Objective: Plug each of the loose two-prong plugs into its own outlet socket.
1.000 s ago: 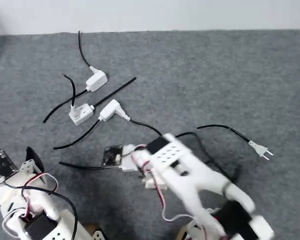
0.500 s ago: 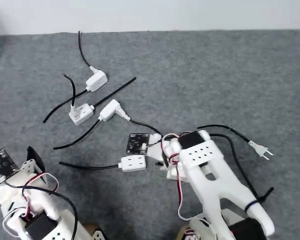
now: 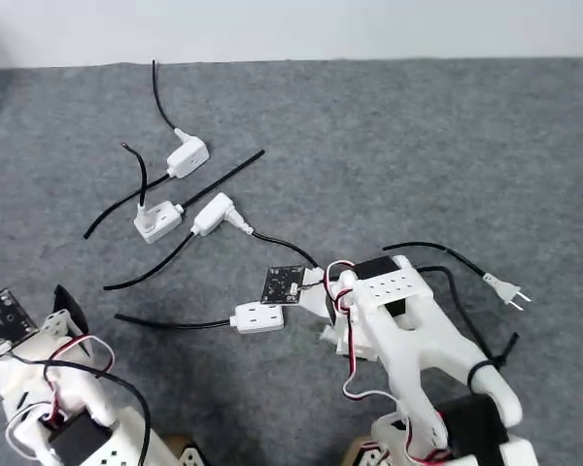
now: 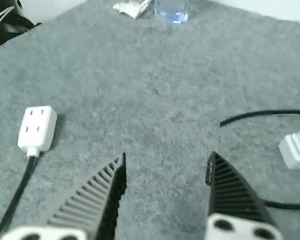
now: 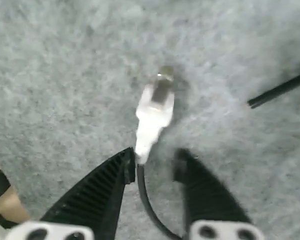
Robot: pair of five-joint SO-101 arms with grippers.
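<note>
Closing the right gripper (image 5: pixel 156 154), now parted around the cord (image 5: pixel 142 192), you may pinch only cord behind the plug (image 5: pixel 155 102), and it will swivel; the left gripper (image 4: pixel 166 159) is released too.

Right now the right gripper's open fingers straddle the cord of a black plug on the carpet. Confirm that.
Not black: the plug is white. The right wrist view shows it on the carpet, with the right gripper open astride its cord.

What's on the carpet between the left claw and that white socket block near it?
Nothing but bare grey carpet, as the left wrist view shows; the left gripper is open and apart from the socket block.
</note>
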